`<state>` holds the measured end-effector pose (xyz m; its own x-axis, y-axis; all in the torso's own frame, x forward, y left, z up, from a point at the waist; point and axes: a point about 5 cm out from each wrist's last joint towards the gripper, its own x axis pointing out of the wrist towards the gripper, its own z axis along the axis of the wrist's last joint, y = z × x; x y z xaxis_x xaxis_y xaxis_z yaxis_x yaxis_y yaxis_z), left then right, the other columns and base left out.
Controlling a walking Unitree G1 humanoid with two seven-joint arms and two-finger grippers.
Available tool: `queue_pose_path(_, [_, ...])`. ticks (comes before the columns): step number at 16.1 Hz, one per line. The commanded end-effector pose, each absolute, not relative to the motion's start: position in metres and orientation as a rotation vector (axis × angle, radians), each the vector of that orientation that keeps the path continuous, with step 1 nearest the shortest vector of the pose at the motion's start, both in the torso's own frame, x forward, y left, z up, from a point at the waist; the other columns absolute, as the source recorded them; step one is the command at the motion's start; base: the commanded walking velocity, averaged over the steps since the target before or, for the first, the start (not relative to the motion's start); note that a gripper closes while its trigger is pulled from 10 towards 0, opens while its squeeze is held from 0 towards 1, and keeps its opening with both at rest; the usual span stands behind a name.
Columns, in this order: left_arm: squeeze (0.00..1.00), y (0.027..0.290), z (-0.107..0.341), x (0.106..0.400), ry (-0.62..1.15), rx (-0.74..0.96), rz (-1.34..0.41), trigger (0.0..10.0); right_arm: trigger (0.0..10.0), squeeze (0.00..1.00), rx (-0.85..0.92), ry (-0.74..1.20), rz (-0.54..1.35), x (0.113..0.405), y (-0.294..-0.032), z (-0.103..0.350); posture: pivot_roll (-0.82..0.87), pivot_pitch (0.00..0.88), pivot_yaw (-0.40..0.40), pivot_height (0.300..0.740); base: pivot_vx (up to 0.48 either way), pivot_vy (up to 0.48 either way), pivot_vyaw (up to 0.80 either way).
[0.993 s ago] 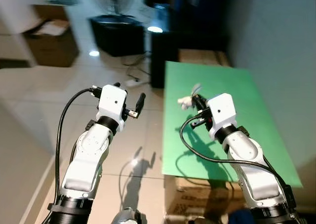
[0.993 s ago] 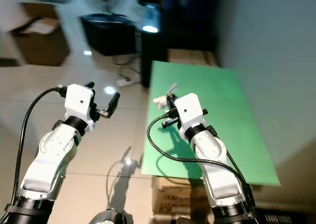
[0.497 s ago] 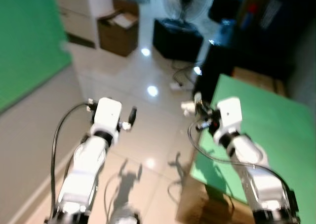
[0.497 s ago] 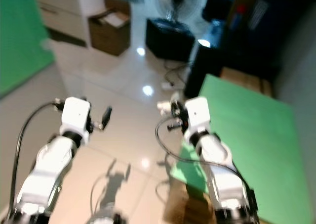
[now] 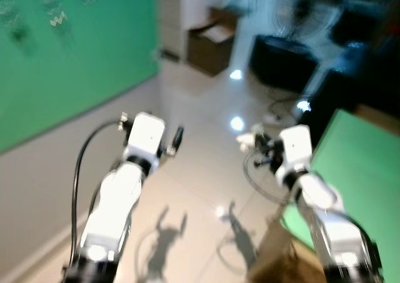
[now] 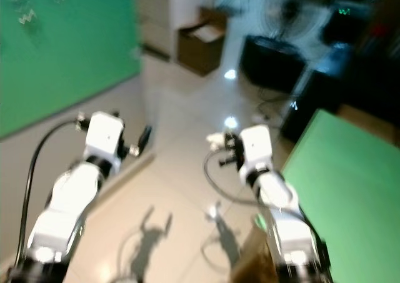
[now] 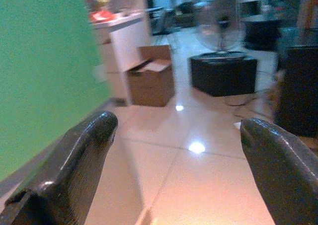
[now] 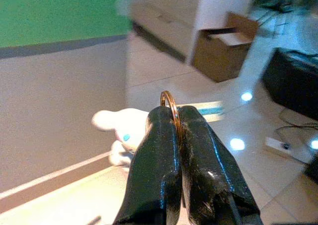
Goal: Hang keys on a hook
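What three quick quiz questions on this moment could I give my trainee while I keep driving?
1. True or false: the right gripper is shut on a key ring.
2. How do the fingers of the left gripper stand? A) wide apart with nothing between them B) clamped on a key ring C) closed on a cable
3. Fill in: the cardboard box stands on the tiled floor near the ____ wall panel, which has small hooks high on it.

Key: 1 true; 2 A; 3 green.
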<state>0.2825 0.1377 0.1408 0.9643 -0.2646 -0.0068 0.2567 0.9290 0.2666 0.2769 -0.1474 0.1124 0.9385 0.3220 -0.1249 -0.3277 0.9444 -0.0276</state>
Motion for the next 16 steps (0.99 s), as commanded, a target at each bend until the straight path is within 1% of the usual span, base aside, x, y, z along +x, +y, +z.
queue_pose_path(1, [0.0, 0.137, 0.142, 0.283, -0.034, 0.27, -0.277, 10.0, 10.0, 0.0, -0.05, 0.101, 0.325, 0.28, -0.148, 0.119, -0.04, 0.0, -0.052, 0.718, 0.382, 0.0, 0.8])
queue_pose_path(8, [0.0, 0.137, 0.14, 0.29, -0.024, 0.272, -0.291, 10.0, 10.0, 0.0, -0.04, 0.105, 0.31, 0.276, -0.147, 0.118, -0.07, 0.0, 0.009, 0.718, 0.408, 0.0, 0.8])
queue_pose_path(9, [0.0, 0.139, 0.14, 0.293, -0.018, 0.274, -0.298, 10.0, 10.0, 0.0, -0.032, 0.108, 0.306, 0.273, -0.145, 0.114, -0.07, 0.0, 0.04, 0.718, 0.412, 0.0, 0.8])
queue_pose_path(11, [0.0, 0.14, 0.14, 0.295, -0.014, 0.275, -0.299, 10.0, 10.0, 0.0, -0.025, 0.11, 0.303, 0.271, -0.143, 0.112, -0.07, 0.0, 0.054, 0.718, 0.411, 0.0, 0.8])
queue_pose_path(13, [0.0, 0.144, 0.141, 0.297, -0.011, 0.262, -0.285, 10.0, 10.0, 0.0, -0.02, 0.108, 0.31, 0.272, -0.141, 0.111, -0.06, 0.0, 0.053, 0.718, 0.411, 0.0, 0.8])
queue_pose_path(14, [0.0, 0.147, 0.141, 0.297, -0.016, 0.211, -0.255, 10.0, 10.0, 0.0, -0.021, 0.106, 0.325, 0.274, -0.139, 0.111, -0.06, 0.0, 0.053, 0.718, 0.352, 0.0, 0.8])
queue_pose_path(16, [0.0, 0.149, 0.141, 0.298, -0.018, 0.173, -0.238, 10.0, 10.0, 0.0, -0.035, 0.108, 0.357, 0.275, -0.137, 0.111, -0.06, 0.0, 0.04, 0.718, 0.0, 0.0, 0.8])
